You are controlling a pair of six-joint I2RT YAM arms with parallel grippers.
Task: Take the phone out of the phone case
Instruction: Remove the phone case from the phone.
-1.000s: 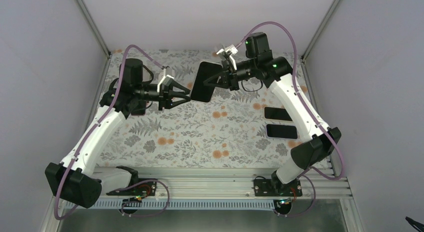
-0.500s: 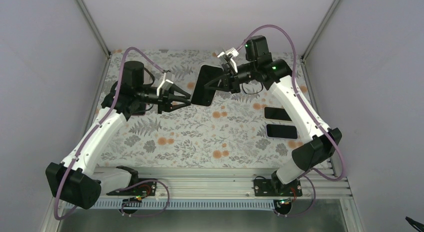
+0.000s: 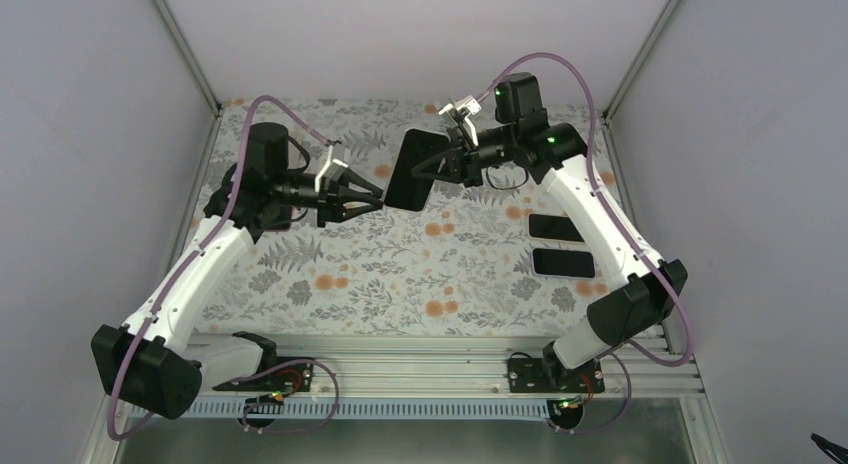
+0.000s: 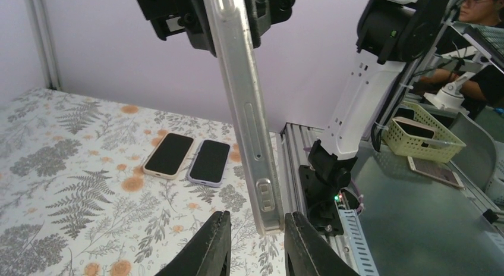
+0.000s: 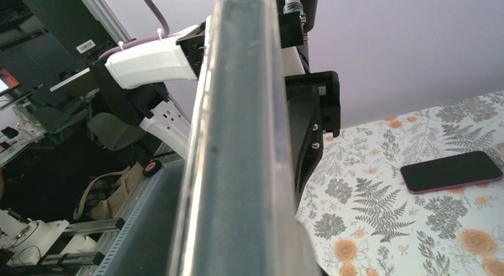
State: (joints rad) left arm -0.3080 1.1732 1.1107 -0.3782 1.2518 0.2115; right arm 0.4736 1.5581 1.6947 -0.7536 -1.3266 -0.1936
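1. My right end effector [image 3: 430,168] is clenched on the phone [image 3: 408,170]. The phone is in its clear case [image 5: 238,139]. It is up in the air over the counter [image 3: 400,274], turned on its edge.
2. My left end effector [image 3: 374,197] is not gripping yet. Its fingers [image 4: 215,246] stand one on each side of the phone's low end, with a little gap on each side (my left wrist camera shows this best).
3. What could go wrong: if I pinch phone and case flat together, I think they will just stay stuck. The case rim has to be pushed away from the phone.
4. Only the very end of the phone is between my left fingers. If I close a bit off, they could slide off the corner and grab nothing.
5. If my left side pulls or twists too hard, the phone could slip out of my right grip and drop onto the counter.
6. Compared with a second ago, my left fingers were wider then and have drawn in. The phone has hardly moved. My right grip looks just the same.
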